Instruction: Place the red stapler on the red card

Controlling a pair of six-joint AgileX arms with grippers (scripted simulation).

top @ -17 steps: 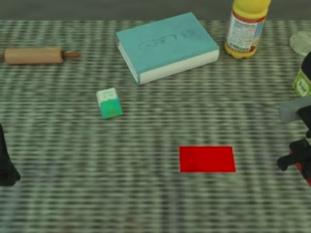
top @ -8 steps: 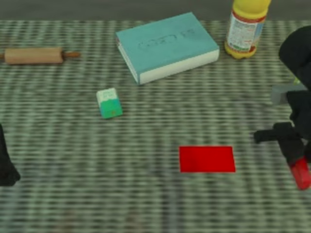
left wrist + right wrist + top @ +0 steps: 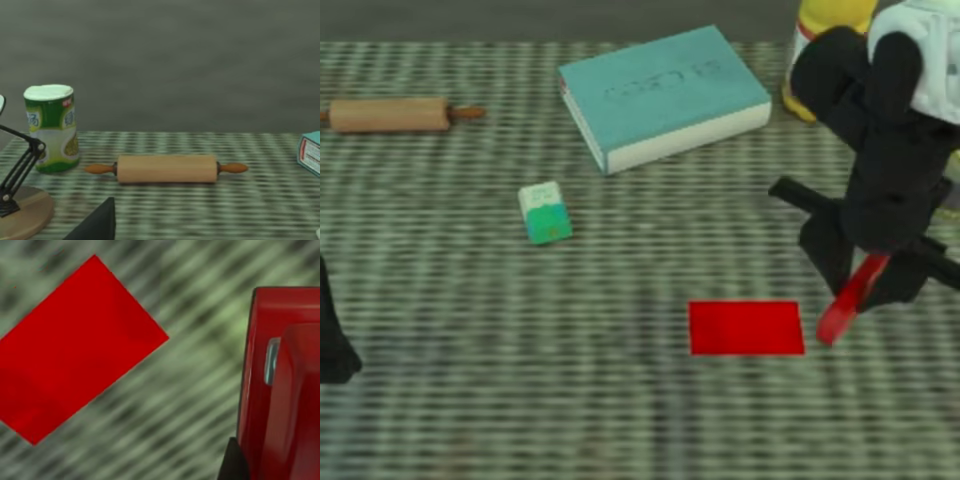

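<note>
The red stapler (image 3: 845,305) hangs tilted in the air, with my right gripper (image 3: 865,280) shut on it. Its lower tip is just off the right edge of the red card (image 3: 746,328), which lies flat on the checked cloth. In the right wrist view the stapler (image 3: 280,390) fills one side, beside a dark fingertip (image 3: 232,465), and the card (image 3: 75,350) lies apart from it on the cloth below. My left gripper (image 3: 330,345) is parked at the table's left edge, open and holding nothing.
A teal book (image 3: 665,95) lies at the back, with a yellow bottle (image 3: 830,12) partly behind my right arm. A rolling pin (image 3: 395,114) is at the back left and a small green-white carton (image 3: 544,212) left of centre. A green can (image 3: 52,127) shows in the left wrist view.
My right arm has swung in from the table's right edge toward the card, carrying the stapler leftward. The left arm has not moved.
</note>
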